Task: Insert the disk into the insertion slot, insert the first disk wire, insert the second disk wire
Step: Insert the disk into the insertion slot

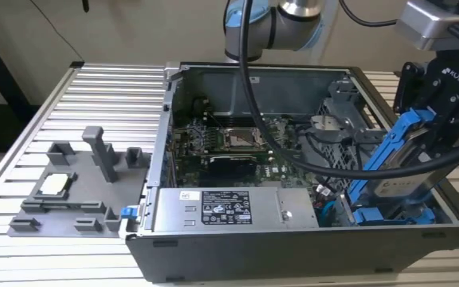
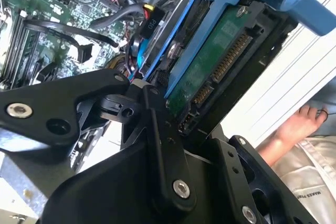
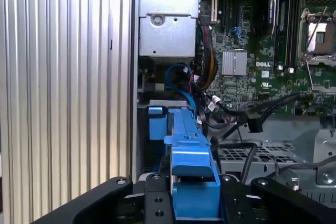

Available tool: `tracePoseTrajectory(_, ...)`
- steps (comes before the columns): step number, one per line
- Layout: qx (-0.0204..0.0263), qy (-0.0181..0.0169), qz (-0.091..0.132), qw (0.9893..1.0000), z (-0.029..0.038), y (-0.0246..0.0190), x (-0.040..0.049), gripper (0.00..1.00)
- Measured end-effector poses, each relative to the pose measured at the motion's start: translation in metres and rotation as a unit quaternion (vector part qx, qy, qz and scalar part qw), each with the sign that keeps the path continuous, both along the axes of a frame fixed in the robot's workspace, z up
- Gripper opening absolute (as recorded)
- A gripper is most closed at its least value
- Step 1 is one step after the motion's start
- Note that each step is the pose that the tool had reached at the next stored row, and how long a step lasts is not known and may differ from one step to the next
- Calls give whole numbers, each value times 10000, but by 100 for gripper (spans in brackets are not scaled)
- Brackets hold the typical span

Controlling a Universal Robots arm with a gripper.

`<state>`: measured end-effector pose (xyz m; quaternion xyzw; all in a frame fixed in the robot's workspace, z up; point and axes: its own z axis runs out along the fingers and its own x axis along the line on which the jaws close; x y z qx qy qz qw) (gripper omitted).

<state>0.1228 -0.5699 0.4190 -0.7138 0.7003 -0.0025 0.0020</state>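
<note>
1. The gripper (image 1: 430,140) is clamped on the disk (image 1: 399,164) and holds it firmly.
2. The disk hangs tilted, its long axis steep. Its lower end is down at the insertion slot (image 1: 389,215), its top leaning to the exterior view's right.
3. All this is at the case's (image 1: 293,254) near corner (the exterior view's right).

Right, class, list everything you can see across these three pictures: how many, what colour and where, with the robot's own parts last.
disk: one, silver-grey in a blue frame, tilted over the case's corner at the exterior view's right
insertion slot: one, grey with blue rails, below the disk
computer case: one, grey, open, on the table
motherboard: one, green, inside the case
long box: one, grey, stickered, along the case's near wall
fixture tray: one, grey, exterior view's left
table: one, silver, ribbed
person's hand: one, past the table edge
arm: one, grey and light blue, behind the case
gripper: one, black, shut on the disk
</note>
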Motion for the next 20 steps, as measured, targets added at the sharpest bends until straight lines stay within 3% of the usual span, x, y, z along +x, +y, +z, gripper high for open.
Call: tracePoseTrajectory(20, 2, 0, 1, 10000, -334, -6, 0, 32)
